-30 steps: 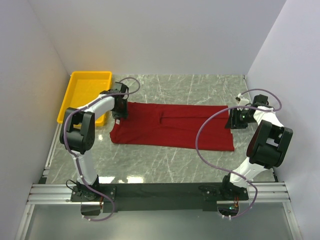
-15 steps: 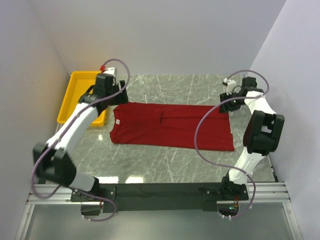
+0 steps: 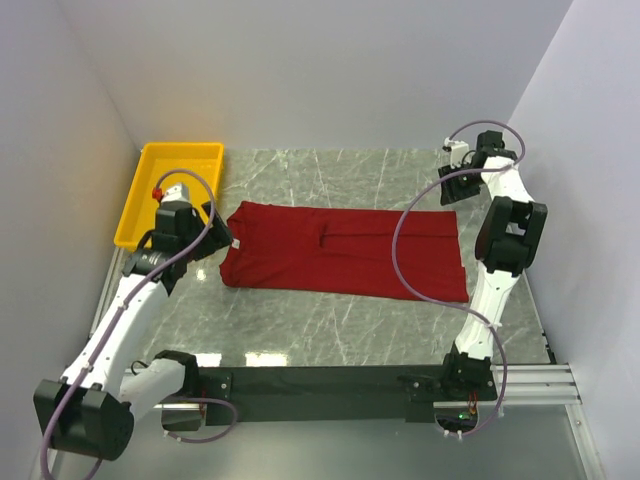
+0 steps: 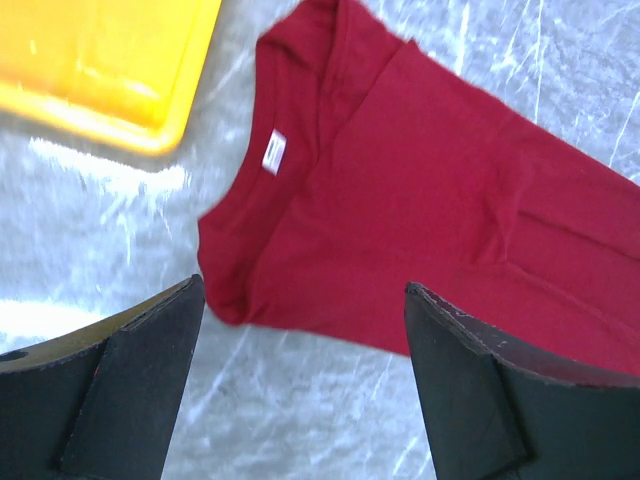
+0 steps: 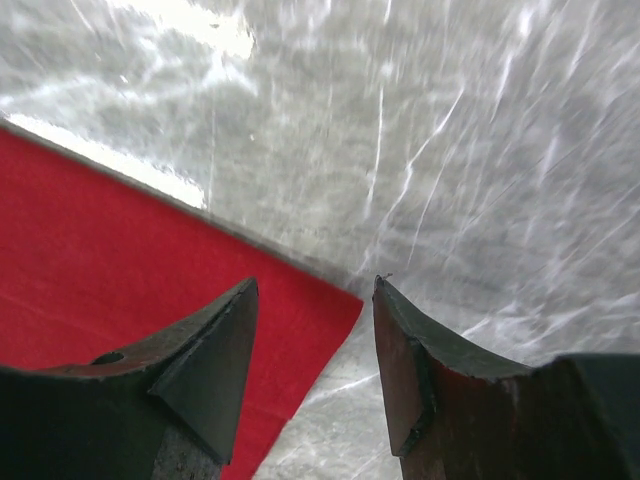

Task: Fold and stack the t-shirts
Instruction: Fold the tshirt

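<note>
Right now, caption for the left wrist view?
Open left jaws near collar of dark red cloth t-shirt, yellow plastic tray nearby.

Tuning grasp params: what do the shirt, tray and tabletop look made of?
T-shirt: soft matte cloth, likely cotton; creased, lies limp. Tray: glossy yellow plastic, probably; rim glints. Table: polished grey marble-look top, veined, glare patches; stone or laminate unclear.
</note>
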Robot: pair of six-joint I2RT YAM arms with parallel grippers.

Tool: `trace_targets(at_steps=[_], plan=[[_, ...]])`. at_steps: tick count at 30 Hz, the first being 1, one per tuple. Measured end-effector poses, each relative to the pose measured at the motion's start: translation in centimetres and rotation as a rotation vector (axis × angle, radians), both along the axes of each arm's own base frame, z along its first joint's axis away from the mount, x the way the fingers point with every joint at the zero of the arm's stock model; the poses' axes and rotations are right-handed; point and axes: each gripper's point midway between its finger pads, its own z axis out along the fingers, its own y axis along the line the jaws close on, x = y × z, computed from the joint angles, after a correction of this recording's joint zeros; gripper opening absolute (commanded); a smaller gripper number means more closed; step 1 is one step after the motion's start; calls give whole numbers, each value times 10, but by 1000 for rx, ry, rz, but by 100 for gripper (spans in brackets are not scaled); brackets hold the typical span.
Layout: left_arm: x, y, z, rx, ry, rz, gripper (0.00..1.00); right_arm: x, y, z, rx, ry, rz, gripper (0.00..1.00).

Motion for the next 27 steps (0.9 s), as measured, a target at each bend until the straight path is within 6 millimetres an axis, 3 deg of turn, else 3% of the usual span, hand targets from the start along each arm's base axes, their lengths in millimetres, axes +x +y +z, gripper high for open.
trace_targets(at_steps=[4, 10, 18, 21, 23, 24, 27], plan=[[-17, 1, -12, -39, 22, 26, 86, -6, -3, -16, 0, 58, -15, 57], [-24, 0, -18, -63, 39, 37, 86, -15, -8, -37, -4, 131, -53, 57], [-25, -2, -22, -78, 53, 40, 85, -16, -11, -41, -12, 147, -66, 54], [-27, -2, -26, -83, 64, 41, 85, -18, -11, -41, -3, 152, -66, 46], [-27, -2, -29, -84, 70, 41, 85, -19, -10, -41, 10, 154, -63, 30], [-28, -3, -31, -85, 74, 41, 85, -20, -10, -42, 20, 158, -66, 15], [-30, -4, -35, -90, 84, 40, 85, -25, -8, -43, 63, 168, -75, 0]])
